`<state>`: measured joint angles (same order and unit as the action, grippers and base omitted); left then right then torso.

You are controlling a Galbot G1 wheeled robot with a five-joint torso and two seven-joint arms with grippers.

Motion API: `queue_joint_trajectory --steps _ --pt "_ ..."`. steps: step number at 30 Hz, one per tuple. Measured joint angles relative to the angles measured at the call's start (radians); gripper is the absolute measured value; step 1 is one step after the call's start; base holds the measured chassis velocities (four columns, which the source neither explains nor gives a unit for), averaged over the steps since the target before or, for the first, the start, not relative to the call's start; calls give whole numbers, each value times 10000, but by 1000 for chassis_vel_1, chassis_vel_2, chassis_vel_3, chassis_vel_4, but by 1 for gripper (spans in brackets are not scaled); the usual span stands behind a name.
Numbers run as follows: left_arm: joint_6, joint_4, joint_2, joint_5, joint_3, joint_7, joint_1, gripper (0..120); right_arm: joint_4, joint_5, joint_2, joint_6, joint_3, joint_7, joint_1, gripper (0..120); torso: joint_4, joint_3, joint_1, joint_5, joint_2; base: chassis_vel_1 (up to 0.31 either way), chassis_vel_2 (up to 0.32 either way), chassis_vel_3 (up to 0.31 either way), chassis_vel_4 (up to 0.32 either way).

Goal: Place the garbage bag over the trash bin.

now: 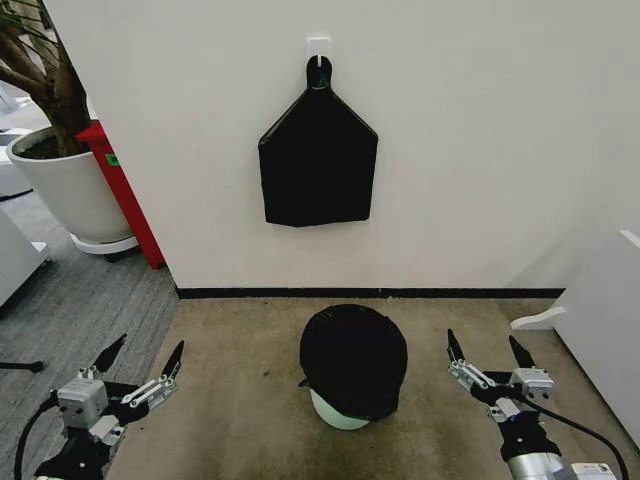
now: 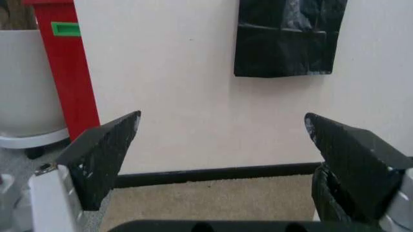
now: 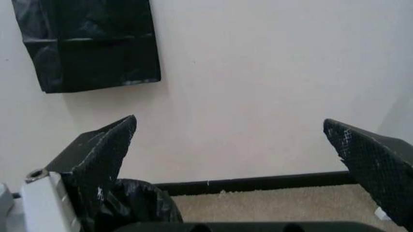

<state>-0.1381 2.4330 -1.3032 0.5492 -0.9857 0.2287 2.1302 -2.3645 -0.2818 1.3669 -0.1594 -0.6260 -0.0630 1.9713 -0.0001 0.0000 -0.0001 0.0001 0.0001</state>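
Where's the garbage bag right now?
Head view: the garbage bag covers the trash bin on the carpet, centred between both open grippers, below the wall-hung bundle.

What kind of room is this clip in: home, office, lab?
Probably an office or lab corner. Grey carpet tiles meet a beige mat below a plain white wall, with a potted tree on a wheeled base and a bag bundle hanging from a wall hook.
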Motion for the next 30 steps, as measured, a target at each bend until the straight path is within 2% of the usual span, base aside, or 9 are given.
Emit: queue_joint_trajectory --steps 30 --pt "7 -30 20 35 10 -16 -11 100 3 -9 -6 20 9 -27 -11 100 0 0 0 -1 0 0 0 0 0"
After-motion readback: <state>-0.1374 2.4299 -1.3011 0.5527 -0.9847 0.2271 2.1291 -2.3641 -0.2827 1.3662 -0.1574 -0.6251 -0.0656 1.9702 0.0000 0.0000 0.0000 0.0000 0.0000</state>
